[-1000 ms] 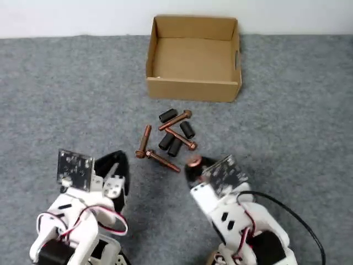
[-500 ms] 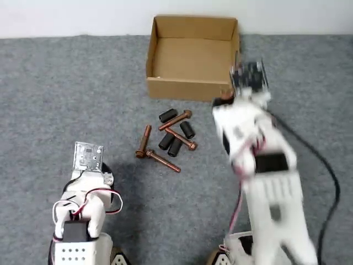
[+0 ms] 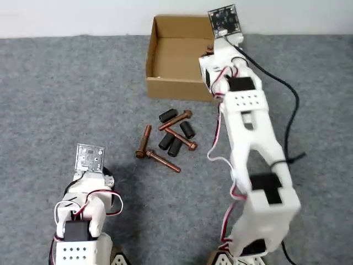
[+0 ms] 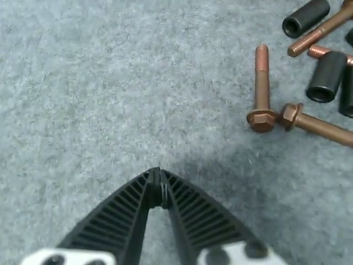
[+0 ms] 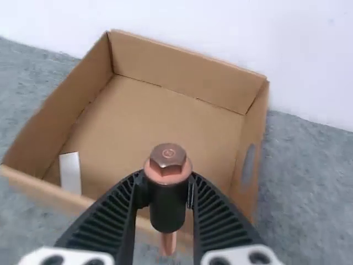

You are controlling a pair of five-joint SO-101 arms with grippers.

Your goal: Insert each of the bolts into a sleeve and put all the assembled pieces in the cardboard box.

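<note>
Grey carpeted surface (image 3: 49,83) is running back to a white wall (image 3: 66,16). At the left, the left end effector (image 4: 160,189) is hanging low over bare carpet, its tips pressed together and gripping nothing. Just to its right, in the middle, four loose bolts (image 3: 144,141) and four black sleeves (image 3: 167,116) are lying flat in a small scatter, their long axes pointing various ways. The left end effector is sitting nearer to them than the right.

Farther right, the right arm (image 3: 248,121) is standing extended to the cardboard box (image 3: 190,89) by the wall. The right end effector (image 5: 165,185) is pinching an assembled piece (image 5: 167,207), a bolt seated in a sleeve, by the sleeve. The piece is hanging upright, hexagonal head on top and shank tip poking out below. It is hovering over the near, right-hand part of the open box, with the box floor lying below and slightly ahead, so a drop from here looks likely to land inside.
</note>
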